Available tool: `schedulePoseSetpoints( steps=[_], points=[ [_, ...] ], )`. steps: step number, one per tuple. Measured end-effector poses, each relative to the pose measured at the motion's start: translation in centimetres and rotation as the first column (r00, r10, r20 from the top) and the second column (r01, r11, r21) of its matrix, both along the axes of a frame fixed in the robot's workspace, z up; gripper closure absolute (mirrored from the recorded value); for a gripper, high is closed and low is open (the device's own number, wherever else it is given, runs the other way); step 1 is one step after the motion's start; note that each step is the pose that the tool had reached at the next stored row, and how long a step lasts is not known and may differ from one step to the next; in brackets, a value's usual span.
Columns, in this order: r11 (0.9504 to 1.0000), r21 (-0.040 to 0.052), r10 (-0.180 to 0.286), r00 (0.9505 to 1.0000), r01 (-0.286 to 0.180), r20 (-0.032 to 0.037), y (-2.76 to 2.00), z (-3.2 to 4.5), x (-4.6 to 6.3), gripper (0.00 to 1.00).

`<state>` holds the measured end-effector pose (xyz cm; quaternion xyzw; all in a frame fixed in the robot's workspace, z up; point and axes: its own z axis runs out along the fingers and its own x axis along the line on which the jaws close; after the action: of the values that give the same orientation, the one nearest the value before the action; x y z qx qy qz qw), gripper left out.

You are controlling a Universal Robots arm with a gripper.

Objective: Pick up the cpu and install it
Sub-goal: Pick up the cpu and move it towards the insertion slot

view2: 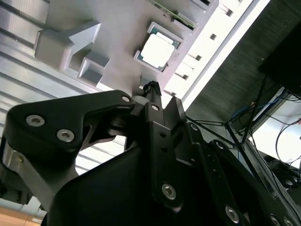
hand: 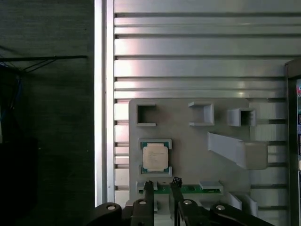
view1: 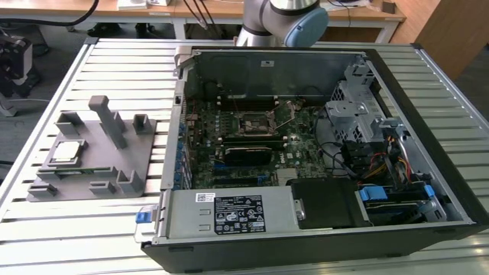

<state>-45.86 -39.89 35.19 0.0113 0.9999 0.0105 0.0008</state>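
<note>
1. Here is the cpu (hand: pixel 155 157), flat in its square framed seat on the grey tray (hand: pixel 188 150), silvery top facing up.
2. In the exterior view the cpu (view1: pixel 65 152) lies toward that view's left side of the tray (view1: pixel 134 143), and the tray rests on the slatted metal table (view1: pixel 114 63), just beside the open computer case (view1: pixel 306 255).
3. The gripper (hand: pixel 162 184) hangs above the tray, clear of the chip, nothing touching.
4. Its two black fingers (hand: pixel 149 190) stand apart with an empty gap between them, released and gripping nothing; tray and a strip of green show through that gap.
5. That green strip is the memory stick (hand: pixel 193 189), on edge in a slot along the tray's side, right next to the cpu's seat.
6. In the first wrist view the fingertips line up over the memory stick's side of the tray, with the cpu just beyond them.
7. The second wrist view looks past the gripper body to the cpu (view2: pixel 157 48), bright in its frame, close off the fingertips.
8. Over in the case, the motherboard (view1: pixel 260 149) lies exposed, and its black square socket (view1: pixel 255 122) sits near the middle, well apart from the tray.
9. The arm (view1: pixel 279 17) rises at the far edge of the table, behind the case.
</note>
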Motion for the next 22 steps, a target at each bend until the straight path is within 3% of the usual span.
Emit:
schedulePoseSetpoints(
  steps=[8, 9, 10, 13, 22],
  points=[
    [1.0000, 0.0050, 0.000, 1.0000, 0.000, 0.0000, 0.00, -1.44, 0.0, 0.42],
    [1.0000, 0.0055, 0.007, 1.0000, -0.007, 0.0000, -0.01, -1.61, 0.0, 0.42],
    [0.9993, 0.0059, 0.036, 0.9993, -0.036, 0.0000, -0.01, -1.92, 0.0, 0.35],
    [0.9982, 0.0093, 0.059, 0.9983, -0.059, 0.0004, -0.02, -2.28, 0.0, 0.35],
    [0.9981, 0.0125, 0.060, 0.9982, -0.060, 0.0028, -0.38, -3.90, 0.0, 0.35]
  ],
)
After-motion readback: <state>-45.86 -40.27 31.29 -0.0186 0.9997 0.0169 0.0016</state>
